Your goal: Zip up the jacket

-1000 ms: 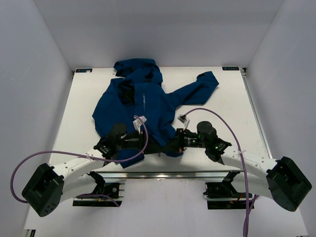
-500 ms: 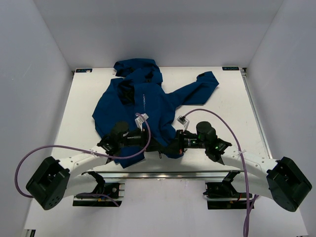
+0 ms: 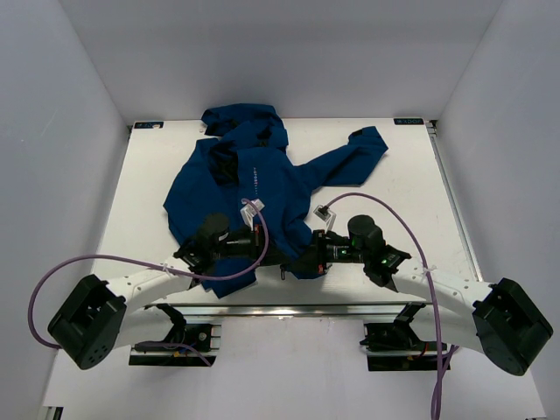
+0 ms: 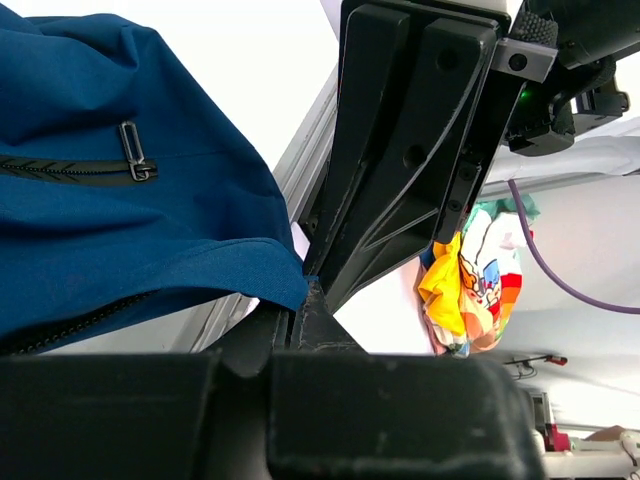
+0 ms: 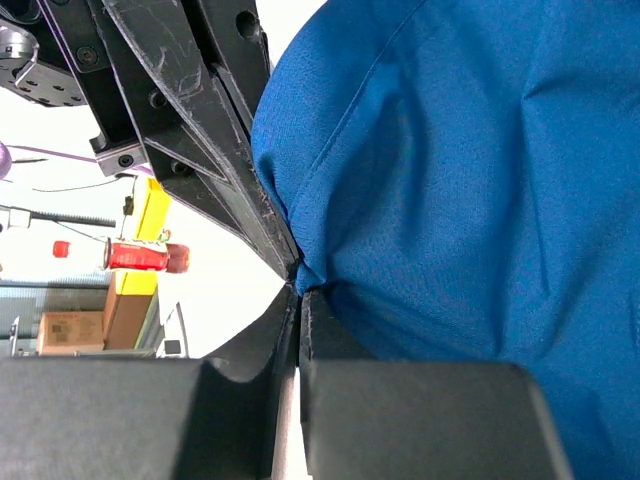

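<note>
The dark blue jacket [image 3: 254, 188] lies spread on the white table, hood at the far side and one sleeve [image 3: 350, 153] reaching right. Both grippers meet tip to tip at its near hem. My left gripper [image 3: 278, 256] is shut, pinching the hem's edge [image 4: 285, 285] at its fingertips. My right gripper [image 3: 302, 260] is shut on a fold of the same blue fabric [image 5: 460, 180]. In the left wrist view the left gripper [image 4: 300, 300] faces the right gripper's black fingers [image 4: 400, 150], and a zip pull [image 4: 135, 165] lies on the cloth. The right gripper [image 5: 300, 290] faces the left fingers [image 5: 190, 110].
The hem is held up near the table's near edge, short of the metal rail [image 3: 289, 308]. Purple cables [image 3: 385, 210] loop over both arms. Bare table [image 3: 402, 192] lies right of the jacket. White walls enclose the table on three sides.
My left gripper has gone from open to shut on the hem, after creeping a little right towards the right gripper. The right gripper has stayed shut in place.
</note>
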`<action>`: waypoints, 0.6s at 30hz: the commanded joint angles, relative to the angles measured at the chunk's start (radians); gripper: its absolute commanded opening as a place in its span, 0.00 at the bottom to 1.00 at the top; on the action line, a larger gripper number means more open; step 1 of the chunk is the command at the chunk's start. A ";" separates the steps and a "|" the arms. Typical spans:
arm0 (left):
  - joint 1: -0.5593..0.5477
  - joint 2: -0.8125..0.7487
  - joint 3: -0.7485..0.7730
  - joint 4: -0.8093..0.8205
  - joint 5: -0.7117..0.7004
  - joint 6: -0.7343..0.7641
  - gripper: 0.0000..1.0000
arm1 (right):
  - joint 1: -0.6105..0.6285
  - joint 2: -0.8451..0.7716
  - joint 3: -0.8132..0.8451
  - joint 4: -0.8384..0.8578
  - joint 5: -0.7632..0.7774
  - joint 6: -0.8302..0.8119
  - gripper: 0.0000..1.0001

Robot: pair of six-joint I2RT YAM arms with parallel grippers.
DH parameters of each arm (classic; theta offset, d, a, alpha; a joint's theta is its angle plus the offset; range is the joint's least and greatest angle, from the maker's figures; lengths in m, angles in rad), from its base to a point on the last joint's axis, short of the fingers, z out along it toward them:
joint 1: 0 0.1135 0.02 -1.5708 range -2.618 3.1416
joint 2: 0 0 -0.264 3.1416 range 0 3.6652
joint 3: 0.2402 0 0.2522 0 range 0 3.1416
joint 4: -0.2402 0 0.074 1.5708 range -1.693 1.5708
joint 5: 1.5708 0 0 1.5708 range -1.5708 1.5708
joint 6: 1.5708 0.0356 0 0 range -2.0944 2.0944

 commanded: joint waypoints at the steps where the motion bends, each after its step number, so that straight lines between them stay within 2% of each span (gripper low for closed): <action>1: -0.005 -0.051 0.027 -0.016 -0.022 0.009 0.00 | 0.000 0.000 0.027 0.046 -0.021 -0.011 0.00; 5: -0.005 -0.066 0.014 -0.015 -0.041 0.002 0.00 | 0.000 0.017 0.037 0.098 -0.070 -0.012 0.25; 7: -0.005 -0.068 0.007 -0.010 -0.050 -0.005 0.00 | 0.002 0.034 0.044 0.123 -0.101 -0.011 0.34; 10: -0.005 -0.067 0.002 0.007 -0.059 -0.029 0.00 | 0.002 0.057 0.055 0.131 -0.126 -0.012 0.41; 13: -0.006 -0.065 0.001 0.018 -0.067 -0.041 0.00 | 0.005 0.067 0.055 0.154 -0.139 -0.011 0.43; 18: -0.006 -0.068 -0.004 0.021 -0.066 -0.046 0.00 | 0.007 0.054 0.052 0.160 -0.080 -0.004 0.38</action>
